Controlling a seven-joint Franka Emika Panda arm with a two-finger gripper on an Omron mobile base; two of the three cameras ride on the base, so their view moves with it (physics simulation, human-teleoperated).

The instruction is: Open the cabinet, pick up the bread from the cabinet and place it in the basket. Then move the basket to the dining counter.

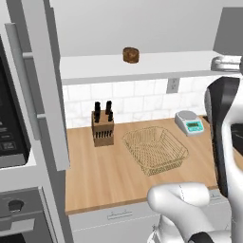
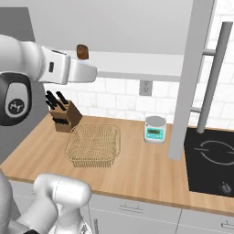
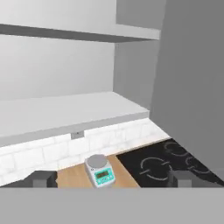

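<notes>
Cabinet is standing open; bread is sitting on its shelf; fingers are spreading wide, gripping nothing; basket is resting on desk.

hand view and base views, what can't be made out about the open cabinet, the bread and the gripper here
- Gripper: in the hand view, dark fingertips stand wide apart with nothing between; the light grey gripper body hides the rest of them.
- Small round dark-brown bread on the white shelf: too small for detail in the left base view.
- Light grey cabinet door: top cut off by the right base view's edge.
- Golden-tan wire basket: whole, nothing in it.
</notes>
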